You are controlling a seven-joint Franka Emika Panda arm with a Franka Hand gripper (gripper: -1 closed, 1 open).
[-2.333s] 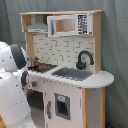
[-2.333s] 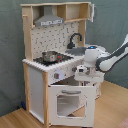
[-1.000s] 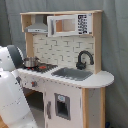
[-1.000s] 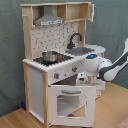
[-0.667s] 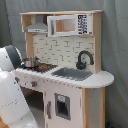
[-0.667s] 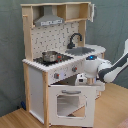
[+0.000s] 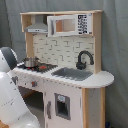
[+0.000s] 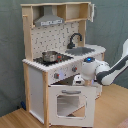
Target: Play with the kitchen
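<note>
Gripper fingers are too hard to see, so I cannot tell if they are apart or together. In the first exterior view, the arm (image 7: 12,97) is standing at the kitchen's (image 7: 65,75) stove end, and the gripper is hiding behind it. A pot (image 7: 30,62) is sitting on the stove, beside the sink (image 7: 71,74) and black faucet (image 7: 84,59).

In the second exterior view, the gripper (image 8: 79,80) is hanging right in front of the kitchen, behind the open oven door (image 8: 70,102). That tall kitchen is standing upright on a wooden floor (image 8: 110,112).
</note>
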